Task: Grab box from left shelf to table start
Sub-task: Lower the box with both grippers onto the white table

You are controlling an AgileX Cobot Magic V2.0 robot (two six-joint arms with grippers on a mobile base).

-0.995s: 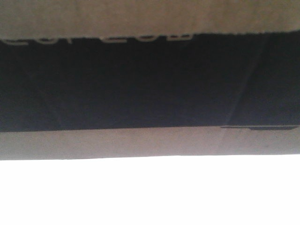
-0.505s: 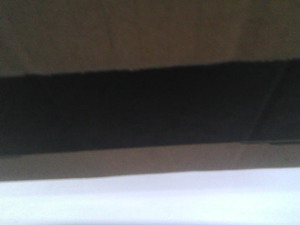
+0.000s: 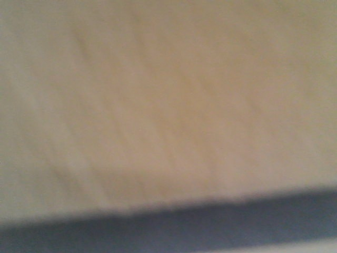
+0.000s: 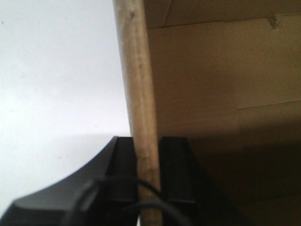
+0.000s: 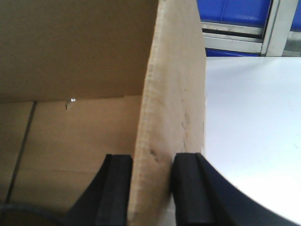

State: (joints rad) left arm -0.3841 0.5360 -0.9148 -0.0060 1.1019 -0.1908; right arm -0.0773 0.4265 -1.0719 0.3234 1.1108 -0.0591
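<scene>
Though blurred in front, box (image 4: 211, 94) crosswise, side walls (image 5: 174, 94) clamped in both jaws.

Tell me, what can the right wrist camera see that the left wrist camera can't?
Only the right wrist view: the right gripper, blue plastic bins and the shiny steel shelf rail behind. Only the left wrist view: the left gripper and a thin black cable across it. Both: black fingers pinching a wall of the large brown cardboard box, beside the white table.

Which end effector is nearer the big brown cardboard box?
Neither: both touch it. The left end effector clamps one wall of the brown cardboard box; the right end effector clamps another wall.
</scene>
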